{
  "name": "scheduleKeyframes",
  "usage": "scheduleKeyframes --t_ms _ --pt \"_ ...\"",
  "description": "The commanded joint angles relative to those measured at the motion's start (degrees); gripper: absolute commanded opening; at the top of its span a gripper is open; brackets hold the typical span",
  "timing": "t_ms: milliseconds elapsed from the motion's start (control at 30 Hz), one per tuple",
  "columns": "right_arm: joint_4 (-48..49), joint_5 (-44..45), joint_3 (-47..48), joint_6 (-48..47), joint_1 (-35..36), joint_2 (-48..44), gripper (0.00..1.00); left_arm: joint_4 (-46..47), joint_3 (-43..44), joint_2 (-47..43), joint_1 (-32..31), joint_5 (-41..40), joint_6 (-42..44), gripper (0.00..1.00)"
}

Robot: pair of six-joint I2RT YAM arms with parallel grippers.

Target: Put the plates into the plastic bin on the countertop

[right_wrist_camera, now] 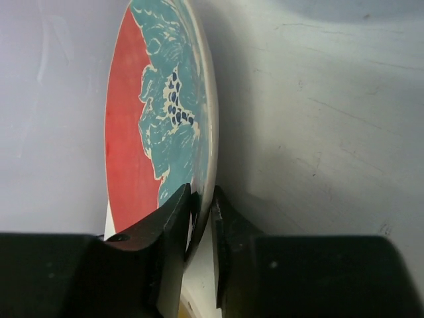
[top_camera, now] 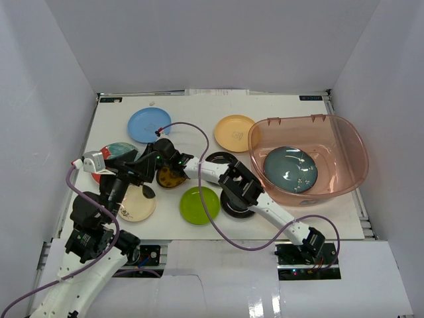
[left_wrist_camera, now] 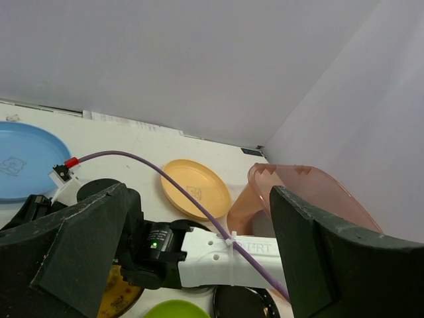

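Judging from the views, little is done: only the dark teal plate (top_camera: 290,169) lies in the plastic bin (top_camera: 298,119), the right pincer (right_wrist_camera: 202,199) clenches the rim of the red-and-teal plate (right_wrist_camera: 159,119), the left pincer (left_wrist_camera: 199,192) is released, and other plates (top_camera: 200,205) wait on the worktop (top_camera: 265,106).

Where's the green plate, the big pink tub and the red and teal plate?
green plate (top_camera: 199,205): top view, its middle.
pink tub (top_camera: 349,165): top view, its right wall.
red-and-teal plate (right_wrist_camera: 127,132): right wrist view, its red face.
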Motion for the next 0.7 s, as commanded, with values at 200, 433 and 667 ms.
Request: scheduleKeyframes --t_ms 200,433,667 --pt "8.2 0.6 -6.9 0.7 0.3 -6.6 0.08 0.3 -0.1 0.4 -0.5 -0.8 0.3 0.97" --pt "15.6 0.1 -18.0 -1.1 0.7 -19.2 0.08 -0.1 2.8 2.3 -0.7 -1.1 1.2 0.97" --pt "22.9 -2.2 -25.6 0.0 0.9 -27.8 0.08 -3.3 8.0 3.1 -0.8 -3.1 1.5 0.97"
